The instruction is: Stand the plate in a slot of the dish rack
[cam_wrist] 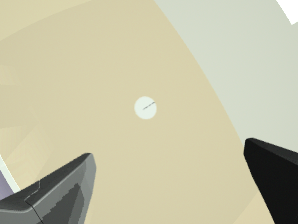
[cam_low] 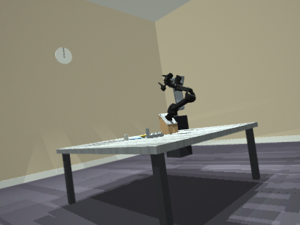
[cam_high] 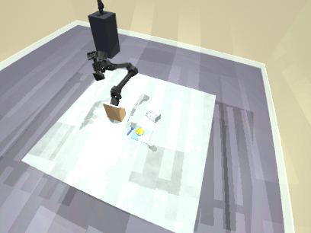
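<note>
The plate, a small yellow disc, lies flat on a light blue and white mat. The dish rack is a small grey-white block with a taller end, standing near the plate; its slots are too small to tell apart in the top view. No plate stands in it. My gripper is open and empty, raised high above the table and well away from the plate and rack. The wrist view shows only walls, a clock and a bit of floor, with neither plate nor rack.
A blue elongated item lies beside the mat. A small pale cup-like object stands by the mat's corner. A wooden box is at the arm's base. A dark pillar rises behind the arm.
</note>
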Available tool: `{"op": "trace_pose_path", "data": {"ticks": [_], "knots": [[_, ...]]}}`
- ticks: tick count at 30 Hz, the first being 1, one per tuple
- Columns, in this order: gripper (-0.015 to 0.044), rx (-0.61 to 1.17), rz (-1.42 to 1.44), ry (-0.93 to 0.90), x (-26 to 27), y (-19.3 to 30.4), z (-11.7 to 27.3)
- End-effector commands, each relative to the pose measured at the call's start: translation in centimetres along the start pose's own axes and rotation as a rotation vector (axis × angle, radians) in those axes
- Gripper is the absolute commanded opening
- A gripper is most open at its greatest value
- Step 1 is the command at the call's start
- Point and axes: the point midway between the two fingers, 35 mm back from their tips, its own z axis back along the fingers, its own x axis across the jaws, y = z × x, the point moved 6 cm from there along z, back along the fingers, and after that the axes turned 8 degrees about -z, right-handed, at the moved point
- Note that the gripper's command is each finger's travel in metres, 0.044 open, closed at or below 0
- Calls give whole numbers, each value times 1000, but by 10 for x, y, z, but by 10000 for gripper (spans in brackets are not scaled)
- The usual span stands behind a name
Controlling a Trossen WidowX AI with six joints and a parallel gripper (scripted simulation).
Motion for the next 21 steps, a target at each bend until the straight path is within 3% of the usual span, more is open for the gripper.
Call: {"op": "trace_pose_path", "data": {"ticks": [1, 6, 21], "knots": [[400, 0, -1, -2, 0, 0, 0], [400, -9, -51, -85, 10, -4, -14], [400, -11, -237, -553, 80, -37, -72]]}}
